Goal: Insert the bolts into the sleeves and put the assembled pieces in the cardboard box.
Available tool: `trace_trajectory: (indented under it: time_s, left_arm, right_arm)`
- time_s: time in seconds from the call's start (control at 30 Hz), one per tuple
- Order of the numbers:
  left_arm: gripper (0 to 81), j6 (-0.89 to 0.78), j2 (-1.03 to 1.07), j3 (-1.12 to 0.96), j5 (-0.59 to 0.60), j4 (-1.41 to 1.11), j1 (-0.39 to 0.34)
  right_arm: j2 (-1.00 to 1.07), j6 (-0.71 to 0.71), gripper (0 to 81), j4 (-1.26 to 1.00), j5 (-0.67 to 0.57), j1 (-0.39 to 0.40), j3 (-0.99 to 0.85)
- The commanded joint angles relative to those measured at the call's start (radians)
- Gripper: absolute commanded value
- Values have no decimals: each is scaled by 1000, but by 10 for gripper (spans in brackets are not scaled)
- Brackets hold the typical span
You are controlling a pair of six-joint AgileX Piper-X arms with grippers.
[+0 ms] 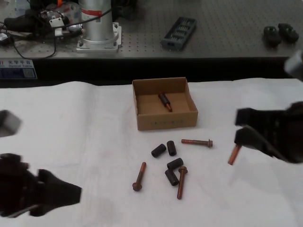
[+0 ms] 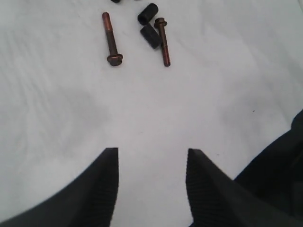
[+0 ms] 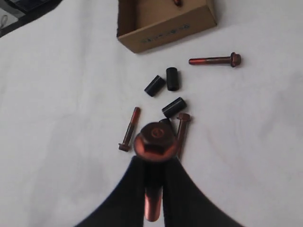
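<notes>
My right gripper [image 3: 154, 187] is shut on a copper-coloured bolt [image 3: 155, 141], held head up above the cloth; in the high view this bolt [image 1: 234, 154] hangs right of the pile. Three more bolts [image 1: 197, 142] [image 1: 139, 176] [image 1: 181, 182] lie loose among several black sleeves [image 1: 158, 150] in front of the cardboard box [image 1: 165, 124]. One assembled piece [image 1: 164, 101] lies inside the box. My left gripper [image 2: 151, 182] stands open over bare cloth, near the bench's front left, with a bolt [image 2: 112, 40] and a sleeve [image 2: 150, 35] well ahead of it.
A white cloth [image 1: 85, 137] covers the bench. Behind it, on a perforated table, stand a metal column base [image 1: 97, 28], a black slotted block [image 1: 179, 32] and small black parts [image 1: 280, 33].
</notes>
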Motion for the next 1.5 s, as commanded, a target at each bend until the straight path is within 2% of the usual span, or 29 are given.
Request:
trace_trajectory:
  time_s: [0.0,0.13,0.27,0.5,0.67,0.8,0.9,1.1,1.47]
  left_arm:
    - [350,82,79,-54,-79,-17,-59]
    - [360,90,218,-145,-129,-71,-108]
    - [360,107,375,-265,-154,-87,-122]
    - [360,170,635,-478,-154,-79,-127]
    - [360,281,784,-633,-154,-7,-169]
    - [360,383,891,-736,-233,63,-224]
    - [360,399,964,-790,-285,68,-253]
    - [360,399,1050,-848,-318,56,-268]
    - [360,395,1063,-851,-333,-64,-268]
  right_arm:
    - [-115,-19,19,-3,-4,17,39]
    - [-231,-24,19,30,2,18,61]
    - [-290,-70,19,64,4,18,61]
    - [-300,-69,19,70,4,18,61]
    - [-301,-69,19,68,-4,18,61]
    - [-301,-85,19,68,-4,18,61]
    - [-301,-85,19,64,-4,18,61]
    - [-301,-88,19,61,-4,18,61]
    - [-301,-88,19,61,-4,18,61]
